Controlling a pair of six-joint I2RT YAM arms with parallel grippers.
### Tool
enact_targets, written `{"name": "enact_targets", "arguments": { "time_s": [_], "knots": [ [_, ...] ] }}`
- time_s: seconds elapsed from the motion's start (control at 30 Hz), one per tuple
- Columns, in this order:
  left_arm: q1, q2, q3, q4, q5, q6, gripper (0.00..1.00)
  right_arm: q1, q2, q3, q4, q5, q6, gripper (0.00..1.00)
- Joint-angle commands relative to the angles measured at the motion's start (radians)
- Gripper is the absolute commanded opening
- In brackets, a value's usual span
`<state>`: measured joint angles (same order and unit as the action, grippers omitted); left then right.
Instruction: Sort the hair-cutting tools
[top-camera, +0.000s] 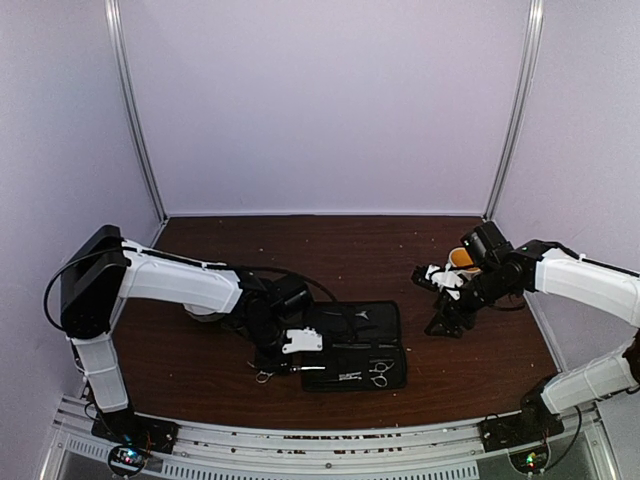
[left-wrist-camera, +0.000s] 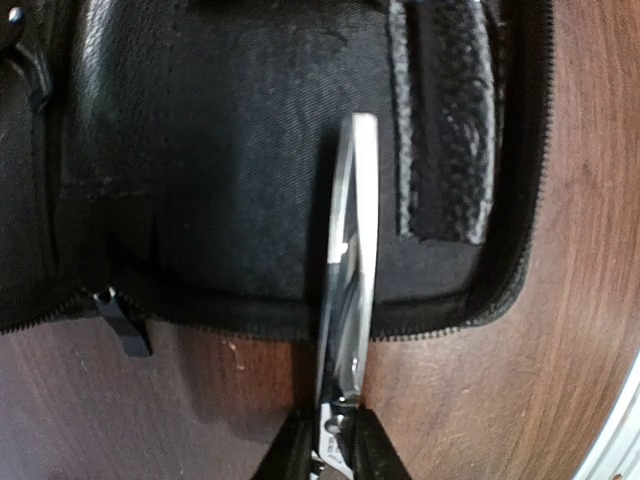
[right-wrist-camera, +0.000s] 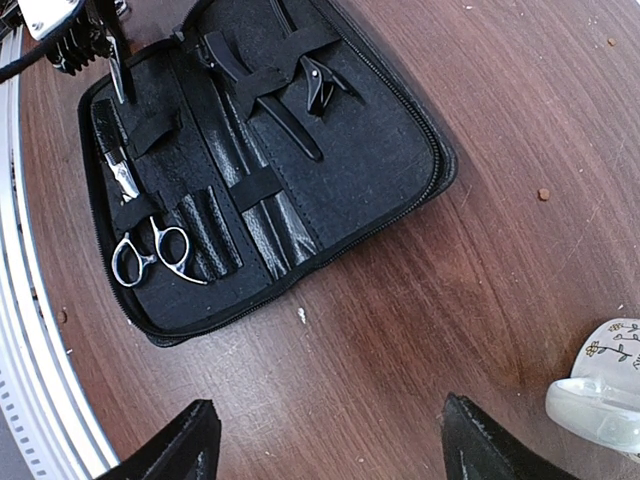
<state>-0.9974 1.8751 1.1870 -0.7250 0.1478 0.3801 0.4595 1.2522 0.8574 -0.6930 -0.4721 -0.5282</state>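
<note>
My left gripper (left-wrist-camera: 330, 450) is shut on a pair of thin silver scissors (left-wrist-camera: 352, 230), pinching them near the pivot. Their blades reach over the edge of the open black zip case (left-wrist-camera: 200, 150). From above, the left gripper (top-camera: 285, 360) is at the case's (top-camera: 355, 322) near left corner. A second pair of scissors (right-wrist-camera: 150, 250) lies strapped in the case (right-wrist-camera: 400, 150), with black clips (right-wrist-camera: 320, 85) and a long narrow black piece (right-wrist-camera: 265, 100) under other straps. My right gripper (right-wrist-camera: 325, 450) hovers open over bare wood to the right of the case, holding nothing.
A white cup with a leaf pattern sits at the right edge of the right wrist view. The metal rail (top-camera: 320, 440) runs along the table's near edge, close to the case. The wooden table (top-camera: 330, 250) stretches behind the case.
</note>
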Motion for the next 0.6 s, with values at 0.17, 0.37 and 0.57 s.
{"name": "enact_targets", "arguments": {
  "time_s": [0.17, 0.37, 0.57],
  "knots": [
    [0.000, -0.057, 0.036, -0.072, -0.042, -0.021, 0.01, -0.006, 0.010, 0.004, -0.011, -0.013, -0.009, 0.77],
    [-0.007, -0.043, 0.138, -0.166, -0.042, -0.035, 0.00, -0.006, 0.013, 0.007, -0.013, -0.019, -0.009, 0.77],
    [-0.026, 0.060, 0.266, -0.289, -0.069, -0.033, 0.00, -0.006, 0.012, 0.007, -0.014, -0.020, -0.010, 0.77]
  ]
}}
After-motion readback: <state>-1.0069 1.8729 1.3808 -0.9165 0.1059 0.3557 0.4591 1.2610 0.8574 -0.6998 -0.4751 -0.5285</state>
